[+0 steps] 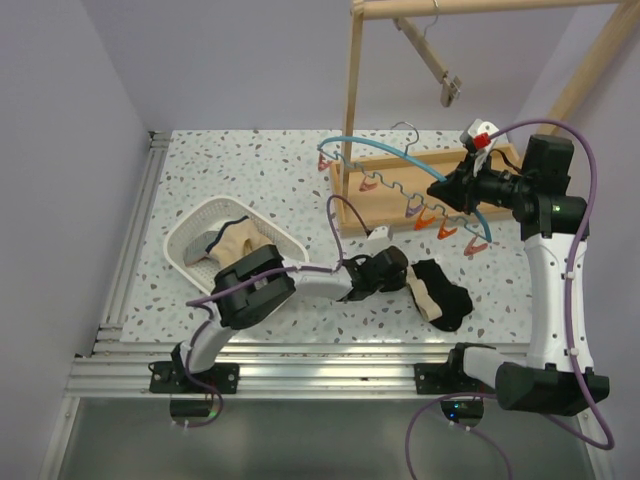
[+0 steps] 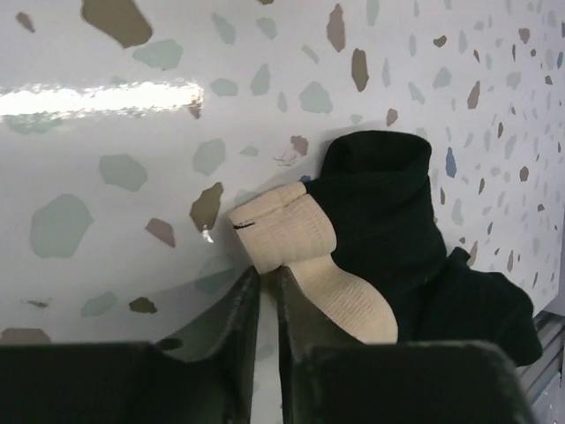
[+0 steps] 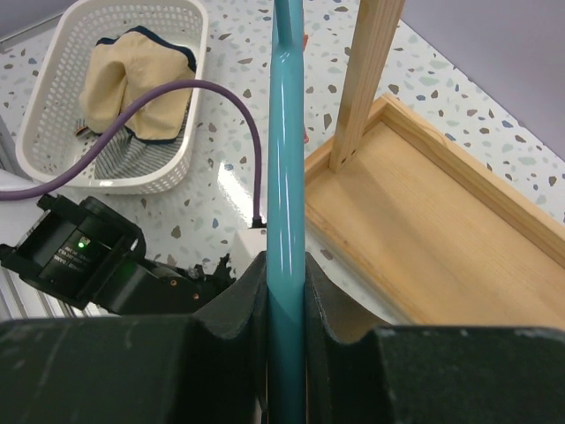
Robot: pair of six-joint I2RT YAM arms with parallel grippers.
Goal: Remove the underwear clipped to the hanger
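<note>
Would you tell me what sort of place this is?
Most likely a robot lab test cell, not a home: a speckled table edged with aluminium rails, with a wooden rack and a white basket set out on it for a laundry task.

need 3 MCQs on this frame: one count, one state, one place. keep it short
1. How many garments lie in the basket?
A. one
B. two
C. four

2. What is the right gripper doing?
A. open above the basket
B. shut on a wooden post
C. shut on the teal hanger

3. Where is the black pair?
A. on the table
B. in the basket
C. clipped to the teal hanger

Answers:
1 B: a beige pair and a grey striped pair are in it.
2 C: the teal bar sits clamped between its fingers.
3 A: it lies on the speckled top, apart from the basket.
</note>
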